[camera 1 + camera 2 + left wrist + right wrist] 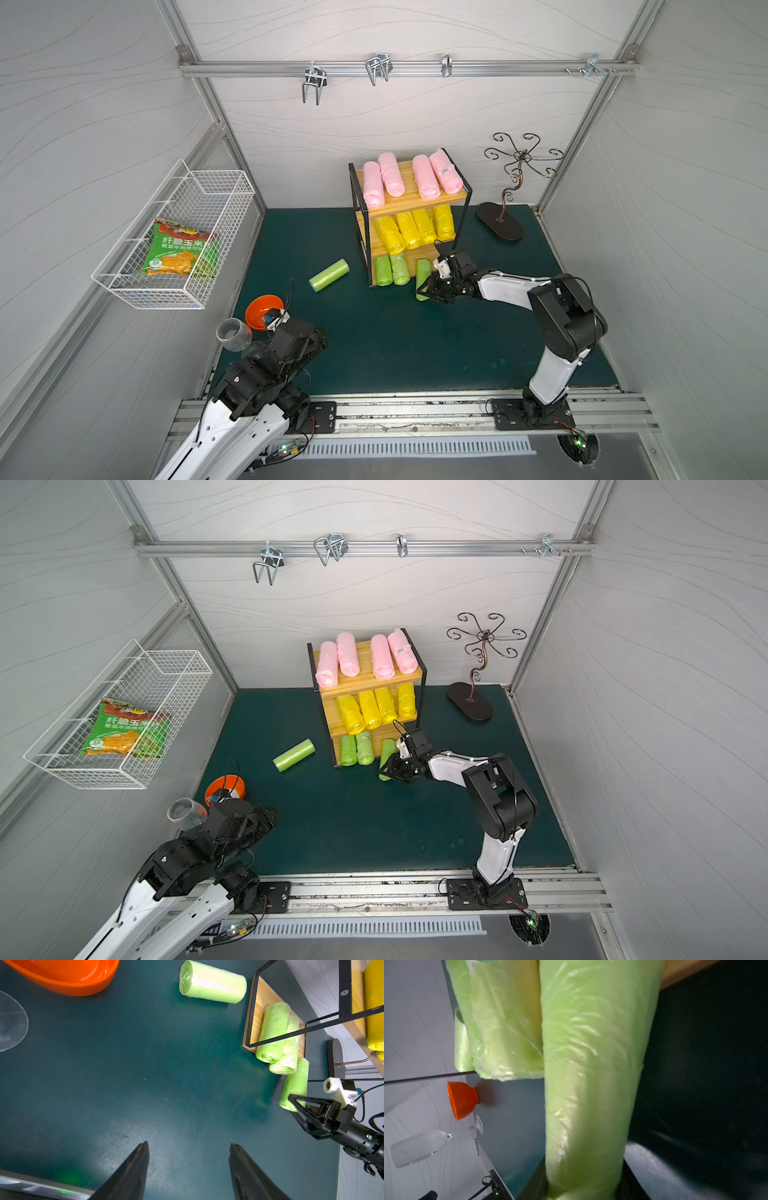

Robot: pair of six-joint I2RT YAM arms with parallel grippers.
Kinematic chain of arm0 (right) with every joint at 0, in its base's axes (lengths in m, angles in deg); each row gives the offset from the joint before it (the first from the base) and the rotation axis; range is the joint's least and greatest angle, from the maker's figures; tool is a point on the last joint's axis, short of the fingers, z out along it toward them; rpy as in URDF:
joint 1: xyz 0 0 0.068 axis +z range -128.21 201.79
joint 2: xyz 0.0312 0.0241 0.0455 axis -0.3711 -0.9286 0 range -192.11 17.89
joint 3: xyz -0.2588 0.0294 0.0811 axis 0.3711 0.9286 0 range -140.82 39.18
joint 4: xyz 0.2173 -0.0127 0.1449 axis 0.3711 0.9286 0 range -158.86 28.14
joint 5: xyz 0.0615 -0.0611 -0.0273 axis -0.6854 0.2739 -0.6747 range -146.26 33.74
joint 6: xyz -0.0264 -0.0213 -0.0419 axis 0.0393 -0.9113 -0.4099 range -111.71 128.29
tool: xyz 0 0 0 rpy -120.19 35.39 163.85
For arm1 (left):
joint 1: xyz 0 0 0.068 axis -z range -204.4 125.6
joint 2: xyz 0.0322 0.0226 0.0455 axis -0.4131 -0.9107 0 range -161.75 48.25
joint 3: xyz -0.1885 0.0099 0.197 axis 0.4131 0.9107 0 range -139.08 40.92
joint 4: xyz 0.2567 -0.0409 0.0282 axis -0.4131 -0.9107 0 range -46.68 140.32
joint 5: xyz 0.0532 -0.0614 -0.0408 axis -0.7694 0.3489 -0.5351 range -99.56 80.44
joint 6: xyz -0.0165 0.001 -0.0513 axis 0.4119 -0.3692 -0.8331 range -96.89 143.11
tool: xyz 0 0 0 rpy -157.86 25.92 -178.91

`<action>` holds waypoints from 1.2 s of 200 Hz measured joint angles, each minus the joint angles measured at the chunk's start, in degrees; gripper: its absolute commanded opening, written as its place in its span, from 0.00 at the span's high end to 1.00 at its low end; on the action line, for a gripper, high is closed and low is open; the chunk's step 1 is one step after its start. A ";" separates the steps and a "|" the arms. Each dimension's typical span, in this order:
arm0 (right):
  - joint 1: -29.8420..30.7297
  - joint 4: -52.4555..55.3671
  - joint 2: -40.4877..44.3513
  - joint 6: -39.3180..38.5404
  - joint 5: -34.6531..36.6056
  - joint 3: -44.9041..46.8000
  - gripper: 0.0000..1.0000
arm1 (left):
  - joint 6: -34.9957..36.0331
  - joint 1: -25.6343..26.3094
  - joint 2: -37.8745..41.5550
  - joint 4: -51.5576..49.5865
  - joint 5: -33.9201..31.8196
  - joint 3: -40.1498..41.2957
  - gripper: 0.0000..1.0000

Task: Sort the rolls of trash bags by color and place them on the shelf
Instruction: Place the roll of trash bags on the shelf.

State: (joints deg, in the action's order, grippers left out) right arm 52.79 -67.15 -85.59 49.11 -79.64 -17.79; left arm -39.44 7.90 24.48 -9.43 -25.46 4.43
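Green plastic fills the right wrist view: the held roll runs lengthwise away from the camera, close beside the green rolls on the shelf. Whether they touch I cannot tell.

Both top views show what that close-up cannot. The right pincer is clamped on the held roll's near end. The roll points front to back, parallel to the two shelved green rolls on the bottom board. Its far end is over the board and its near end is out over the bench.

Four yellow rolls lie on the middle board and four pink rolls on the top board, all with their long axes roughly front to back. A loose roll, also green, lies on its side on the bench left of the shelf, its axis slanted. Only the left wrist view shows the spiral winding on its end.

That view also shows the left pincer, jaws apart and empty above bare bench. The right wrist view gives the glass in profile, with stem and foot, next to the orange bowl. From above, the left arm partly covers both.

The snack bag in the wire basket reads 纤脆玉米 in white, and its smaller print is illegible. One pink roll carries a teal label, too small to read.
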 measured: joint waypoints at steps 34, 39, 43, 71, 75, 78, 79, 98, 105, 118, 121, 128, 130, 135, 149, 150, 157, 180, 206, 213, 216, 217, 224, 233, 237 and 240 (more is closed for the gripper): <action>-0.35 -0.26 -2.99 -0.17 -0.79 -4.20 1.00 | 0.00 0.00 0.02 0.00 0.00 0.24 0.33; -0.35 -0.24 -3.28 -0.20 -0.76 -4.70 1.00 | 0.00 0.00 0.02 0.00 -0.02 0.35 0.33; -0.35 -0.24 -3.45 -0.24 -0.74 -5.03 1.00 | 0.00 0.00 0.02 0.00 -0.02 0.42 0.33; -0.35 -0.46 -4.55 -0.39 -0.52 -6.71 1.00 | 0.00 0.00 0.00 0.00 -0.02 0.63 0.33; -0.37 -0.66 -4.76 -0.39 -0.46 -6.80 1.00 | 0.00 0.00 0.00 0.00 -0.02 0.63 0.33; -0.39 -0.85 -4.87 -0.39 -0.42 -6.82 1.00 | 0.00 0.00 0.00 0.00 -0.02 0.66 0.33; -0.39 -0.92 -4.94 -0.39 -0.39 -6.80 1.00 | 0.02 0.00 0.00 0.00 -0.02 0.66 0.33; -0.39 -3.52 -6.16 -0.33 -0.24 -6.54 1.00 | 0.04 0.00 -0.02 0.02 -0.02 0.66 0.33; -0.39 -5.01 -6.69 -0.35 -0.22 -6.21 1.00 | 0.07 0.00 -0.07 0.04 -0.02 0.68 0.33; -0.39 -7.34 -7.58 -0.37 -0.20 -5.81 1.00 | 0.15 0.00 -0.37 0.13 0.00 0.72 0.33; -0.39 -7.82 -7.82 -0.37 -0.13 -5.79 1.00 | 0.17 0.00 -0.48 0.17 0.00 0.74 0.34; -0.42 -9.16 -8.37 -0.44 -0.02 -5.70 1.00 | 0.22 0.00 -0.76 0.17 0.00 0.74 0.34; -0.39 -9.53 -8.57 -0.46 -0.02 -5.68 1.00 | 0.22 0.00 -0.81 0.17 0.00 0.74 0.34; -0.42 -10.47 -8.90 -0.61 -0.02 -5.62 1.00 | 0.24 0.00 -1.03 0.20 0.02 0.74 0.34; -0.42 -12.33 -9.44 -1.22 0.28 -5.60 0.99 | 0.42 0.00 -1.49 0.20 0.00 0.74 0.34; -0.39 -12.46 -9.46 -1.29 0.33 -5.60 0.99 | 0.42 0.00 -1.51 0.20 0.00 0.74 0.34; -0.42 -12.90 -9.57 -1.66 0.50 -5.60 0.99 | 0.46 0.00 -1.62 0.20 0.00 0.74 0.34; -0.44 -13.11 -9.64 -3.34 1.27 -5.64 0.93 | 0.61 0.00 -1.62 0.20 -0.02 0.74 0.34; -0.46 -12.92 -9.64 -5.51 2.08 -5.73 0.84 | 0.59 0.00 -1.62 0.39 0.00 0.87 0.34; -0.46 -12.74 -9.64 -6.12 2.23 -5.81 0.83 | 0.59 0.00 -1.62 0.59 0.00 1.05 0.34; -0.46 -12.63 -9.64 -6.36 2.32 -5.88 0.83 | 0.59 0.00 -1.64 0.63 0.02 1.09 0.34; -0.46 -12.61 -9.64 -6.38 2.32 -5.90 0.83 | 0.59 0.00 -1.64 0.66 0.02 1.11 0.34; -0.46 -12.31 -9.64 -6.86 2.51 -6.12 0.81 | 0.59 0.00 -1.68 0.76 0.02 1.27 0.34; -0.46 -11.87 -9.64 -7.45 2.93 -6.49 0.79 | 0.59 0.00 -1.77 0.85 0.02 1.42 0.34; -0.46 -11.69 -9.64 -7.78 3.08 -6.67 0.77 | 0.59 0.00 -1.84 0.85 0.02 1.49 0.34; -0.46 -11.56 -9.64 -7.91 3.19 -6.80 0.76 | 0.59 0.00 -1.86 0.85 0.02 1.51 0.34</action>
State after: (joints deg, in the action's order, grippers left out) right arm 52.33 -78.71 -95.23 41.20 -76.45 -24.58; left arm -38.85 7.90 22.63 -8.57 -25.44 5.94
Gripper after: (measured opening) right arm 0.374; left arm 0.660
